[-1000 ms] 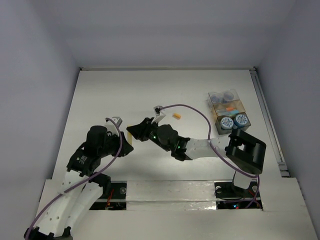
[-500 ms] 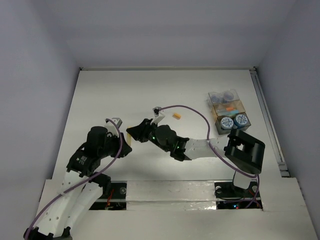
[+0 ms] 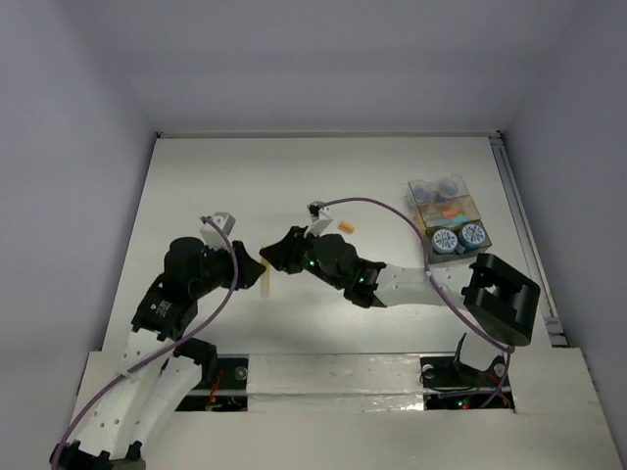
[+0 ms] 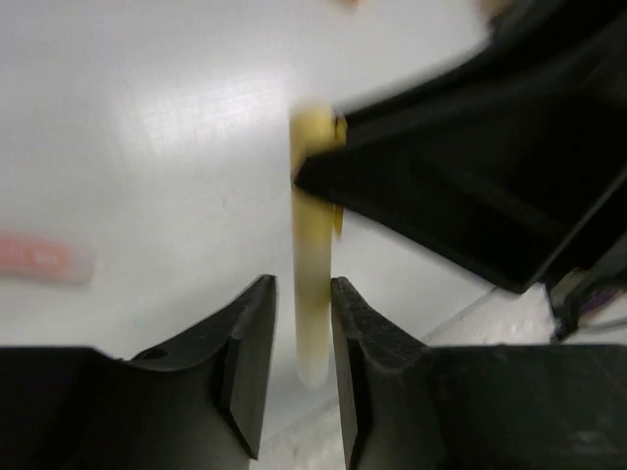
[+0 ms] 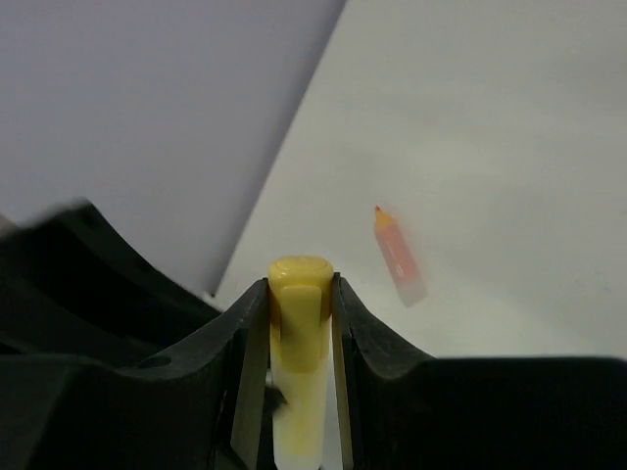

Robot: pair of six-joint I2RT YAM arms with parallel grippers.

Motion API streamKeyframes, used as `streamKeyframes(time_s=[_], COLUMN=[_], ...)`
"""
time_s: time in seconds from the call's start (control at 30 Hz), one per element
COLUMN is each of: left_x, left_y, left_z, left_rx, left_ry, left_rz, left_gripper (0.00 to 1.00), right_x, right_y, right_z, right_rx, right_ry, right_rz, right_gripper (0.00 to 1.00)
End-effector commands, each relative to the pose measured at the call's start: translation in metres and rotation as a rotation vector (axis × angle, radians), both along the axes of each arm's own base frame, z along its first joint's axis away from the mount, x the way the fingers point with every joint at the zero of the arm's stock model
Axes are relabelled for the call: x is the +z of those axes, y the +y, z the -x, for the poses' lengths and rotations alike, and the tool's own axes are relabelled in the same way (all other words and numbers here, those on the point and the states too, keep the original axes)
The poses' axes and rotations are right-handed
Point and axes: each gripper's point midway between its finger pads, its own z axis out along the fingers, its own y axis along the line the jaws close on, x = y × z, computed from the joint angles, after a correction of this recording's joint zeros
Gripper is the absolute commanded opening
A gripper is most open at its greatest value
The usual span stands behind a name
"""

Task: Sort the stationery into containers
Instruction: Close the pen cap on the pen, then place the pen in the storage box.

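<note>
My right gripper (image 5: 300, 284) is shut on a yellow pen (image 5: 299, 333), gripping it by its cap end. In the top view it (image 3: 273, 258) meets my left gripper (image 3: 256, 268) left of the table's middle, and the pen's pale end (image 3: 266, 283) sticks out below them. In the left wrist view the pen (image 4: 313, 225) runs down between my left gripper's (image 4: 302, 289) jaws; the right finger touches it and a small gap shows on the left. An orange-red pen (image 5: 397, 257) lies on the table nearby and also shows in the left wrist view (image 4: 39, 259).
The containers (image 3: 468, 209) stand at the right, with two blue-and-white tape rolls (image 3: 458, 238) in the near box and small pieces in the far ones. A tiny orange piece (image 3: 345, 226) lies on the white table (image 3: 216, 186) near the middle.
My left gripper has moved up and right to the right gripper, and its jaws now stand around the pen's free end. The right gripper with the pen has shifted slightly right.
</note>
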Motion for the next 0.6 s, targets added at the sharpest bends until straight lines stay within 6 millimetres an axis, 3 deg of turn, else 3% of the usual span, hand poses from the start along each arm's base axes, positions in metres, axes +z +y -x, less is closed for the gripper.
streamKeyframes(time_s=[0.0, 0.03, 0.1, 0.17, 0.2, 0.27, 0.3, 0.33, 0.4, 0.43, 0.53, 0.57], left_x=[0.108, 0.107, 0.105, 0.105, 0.105, 0.106, 0.105, 0.106, 0.108, 0.108, 0.110, 0.111], left_y=[-0.006, -0.007, -0.007, -0.008, -0.009, -0.010, -0.012, -0.012, -0.014, -0.015, -0.016, -0.017], left_z=[-0.059, -0.058, -0.057, -0.055, -0.055, -0.053, -0.052, -0.051, -0.049, -0.048, -0.044, -0.044], left_rx=[0.067, 0.061, 0.057, 0.049, 0.043, 0.033, 0.022, 0.017, 0.003, -0.002, -0.018, -0.021], left_ry=[-0.440, -0.438, -0.432, -0.433, -0.432, -0.434, -0.432, -0.434, -0.438, -0.439, -0.449, -0.451], left_rz=[0.150, 0.152, 0.154, 0.158, 0.160, 0.164, 0.166, 0.169, 0.175, 0.177, 0.186, 0.188], left_gripper=[0.40, 0.46, 0.61, 0.69, 0.75, 0.80, 0.84, 0.86, 0.91, 0.92, 0.96, 0.97], right_x=[-0.049, -0.045, -0.020, -0.008, 0.002, 0.012, 0.025, 0.022, 0.028, 0.029, 0.033, 0.028], right_y=[-0.032, -0.040, -0.071, -0.097, -0.125, -0.155, -0.179, -0.212, -0.257, -0.303, -0.369, -0.403], right_z=[-0.001, -0.017, -0.064, -0.092, -0.115, -0.133, -0.141, -0.154, -0.164, -0.171, -0.174, -0.176], right_rx=[0.082, 0.047, -0.100, -0.192, -0.276, -0.356, -0.437, -0.519, -0.653, -0.784, -0.965, -1.047], right_ry=[0.067, 0.063, 0.025, 0.014, 0.005, -0.010, -0.032, -0.030, -0.049, -0.052, -0.053, -0.030], right_rz=[0.202, 0.195, 0.160, 0.139, 0.126, 0.121, 0.119, 0.170, 0.211, 0.252, 0.295, 0.312], right_gripper=[0.00, 0.00, 0.00, 0.00, 0.00, 0.00, 0.00, 0.00, 0.00, 0.00, 0.00, 0.00])
